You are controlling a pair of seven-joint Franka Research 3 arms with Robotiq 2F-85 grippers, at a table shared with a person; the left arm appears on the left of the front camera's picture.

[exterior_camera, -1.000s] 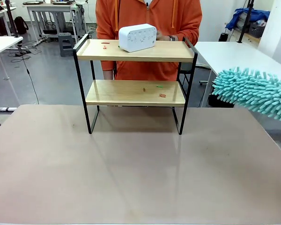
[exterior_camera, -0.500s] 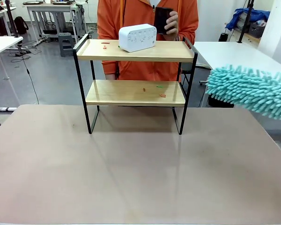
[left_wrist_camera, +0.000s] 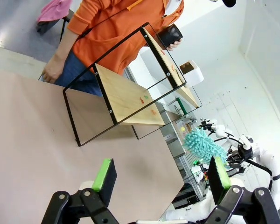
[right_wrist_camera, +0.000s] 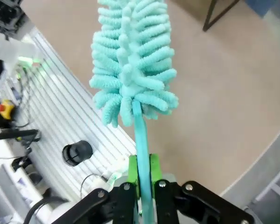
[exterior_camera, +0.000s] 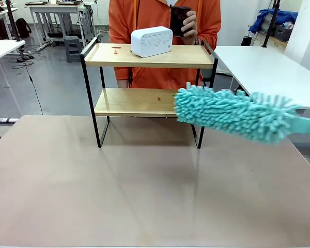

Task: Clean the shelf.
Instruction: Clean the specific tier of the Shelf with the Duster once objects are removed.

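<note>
Tabletop; shelf partly behind duster, right jaws pinching its handle, left jaws spread.

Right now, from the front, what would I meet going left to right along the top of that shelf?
Along the shelf top: red scrap → white box → dark cup, which a person's hand holds above the far edge rather than on the board.

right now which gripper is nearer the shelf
Right, it seems. The right gripper sits off the right end of the shelf, clamping a teal duster whose head is still short of the lower board. The left gripper is open, back across a stretch of table from it.
</note>
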